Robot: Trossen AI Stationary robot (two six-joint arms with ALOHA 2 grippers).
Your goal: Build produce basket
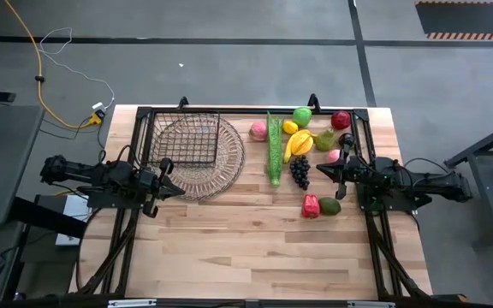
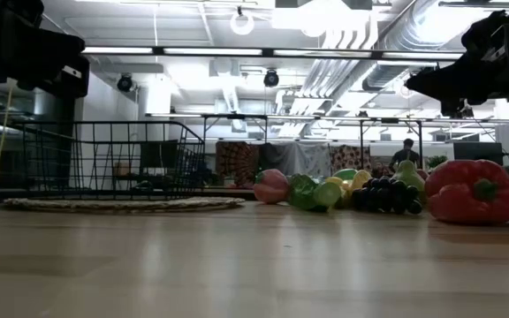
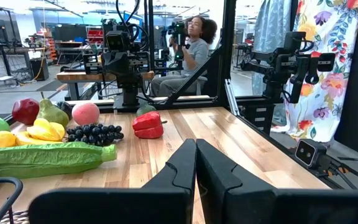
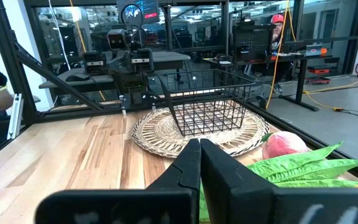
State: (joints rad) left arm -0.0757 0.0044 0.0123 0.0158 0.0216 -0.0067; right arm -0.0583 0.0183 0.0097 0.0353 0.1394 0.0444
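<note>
Produce (image 1: 302, 147) is lying in a loose cluster on the right half of the bench (image 1: 255, 248): I am seeing a long green stalk (image 1: 274, 147), yellow bananas (image 1: 299, 144), purple grapes (image 1: 299, 170), a pink peach (image 1: 258, 130) and a red pepper (image 1: 311, 206). The black wire basket (image 1: 187, 139) is sitting empty on a round woven tray (image 1: 216, 175), left of the stalk. My left end effector (image 1: 168, 179) is hovering just beside the tray, fingers pressed together; my right end effector (image 1: 323, 168) is hovering near the grapes, likewise pressed together. Beyond the pale wood bench, a seated person (image 3: 191, 53) is showing in the workshop.
</note>
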